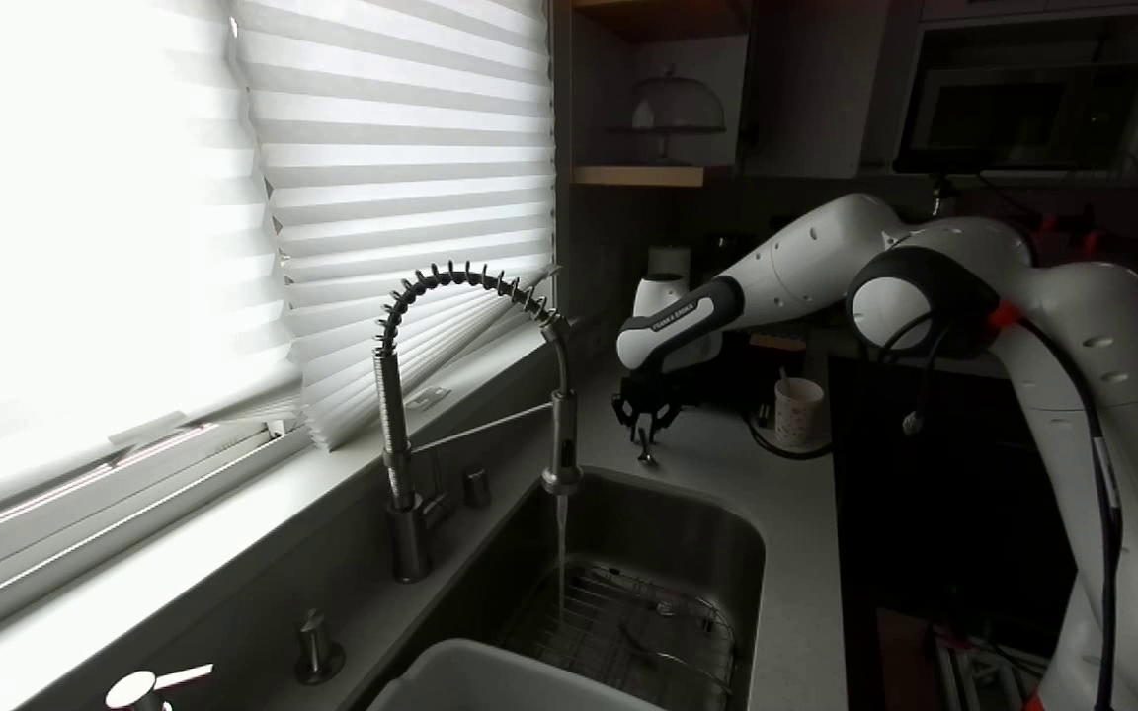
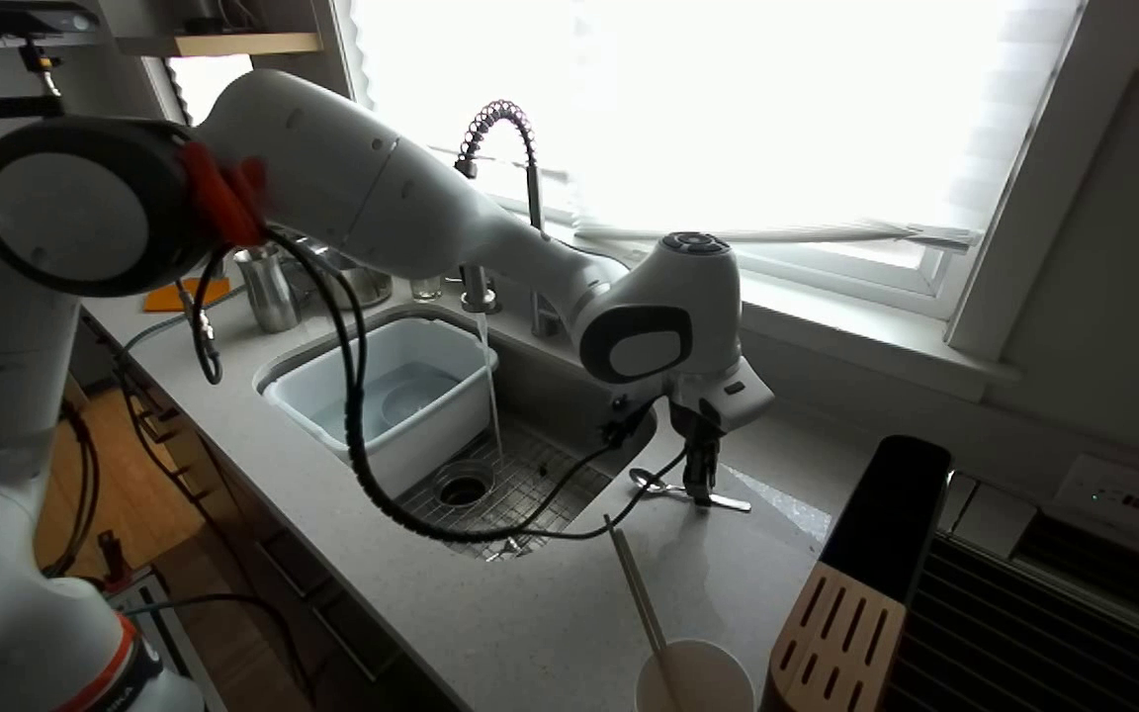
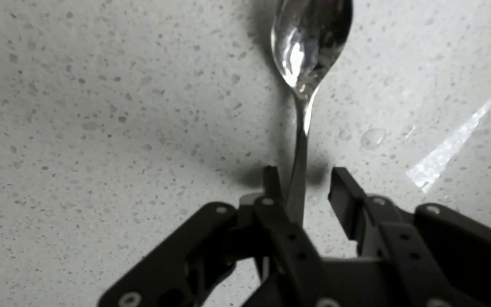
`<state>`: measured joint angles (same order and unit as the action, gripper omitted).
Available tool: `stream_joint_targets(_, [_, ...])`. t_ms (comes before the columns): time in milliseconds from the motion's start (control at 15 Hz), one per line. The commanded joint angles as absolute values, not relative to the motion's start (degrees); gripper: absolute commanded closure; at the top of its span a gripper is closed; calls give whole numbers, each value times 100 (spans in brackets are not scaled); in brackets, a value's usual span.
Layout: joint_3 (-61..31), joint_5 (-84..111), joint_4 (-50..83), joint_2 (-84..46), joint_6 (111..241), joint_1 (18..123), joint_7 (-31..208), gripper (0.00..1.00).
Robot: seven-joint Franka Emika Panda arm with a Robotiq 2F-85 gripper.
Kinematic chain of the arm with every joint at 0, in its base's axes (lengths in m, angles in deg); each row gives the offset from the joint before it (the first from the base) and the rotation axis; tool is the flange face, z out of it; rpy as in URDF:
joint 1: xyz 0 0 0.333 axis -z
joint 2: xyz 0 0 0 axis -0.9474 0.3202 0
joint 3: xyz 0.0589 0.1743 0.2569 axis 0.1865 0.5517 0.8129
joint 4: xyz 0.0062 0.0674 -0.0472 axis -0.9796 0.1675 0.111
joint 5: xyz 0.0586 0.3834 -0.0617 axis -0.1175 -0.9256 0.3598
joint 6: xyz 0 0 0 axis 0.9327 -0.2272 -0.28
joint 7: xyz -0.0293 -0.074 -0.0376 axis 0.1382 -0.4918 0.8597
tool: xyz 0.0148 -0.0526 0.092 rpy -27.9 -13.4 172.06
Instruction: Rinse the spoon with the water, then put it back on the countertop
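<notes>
The spoon point(image 3: 304, 113) lies on the pale speckled countertop point(image 3: 100, 149), bowl at the top of the wrist view. It also shows in both exterior views point(image 1: 647, 456) point(image 2: 649, 482), just beside the sink point(image 1: 668, 499). My gripper point(image 3: 303, 179) is open, low over the counter, with its fingers on either side of the spoon's handle. The handle is nearer the left finger in the wrist view, and that finger hides its end. In both exterior views the gripper point(image 1: 646, 430) point(image 2: 700, 485) points down at the spoon. Water point(image 1: 561, 553) runs from the coiled faucet point(image 1: 563, 434) into the sink.
A pale tub point(image 2: 431, 445) stands in the sink. A pale cup point(image 1: 796, 420) with sticks in it stands on the counter. A black and wooden object point(image 2: 856, 583) stands by the stove. The arm's loose cables point(image 2: 490, 534) hang over the sink. Water drops point(image 3: 373, 138) lie near the spoon.
</notes>
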<state>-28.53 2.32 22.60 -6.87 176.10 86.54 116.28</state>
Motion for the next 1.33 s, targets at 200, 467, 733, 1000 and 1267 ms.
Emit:
stream_joint_targets(200, [-2935, 359, 2313, -1187, 17045, 8480, 11833, 8])
stream_joint_targets(467, [-3026, 894, 2449, -1806, 16361, 8240, 12233, 0])
stream_joint_targets(733, [-2939, 1477, 2426, -2401, 15350, 8113, 12588, 0])
stream_joint_targets(1000, [-2725, 1733, 2481, -2903, 14540, 8073, 12443, 0])
stream_joint_targets(1267, [-2471, 1969, 2779, -3378, 14349, 8038, 12176, 0])
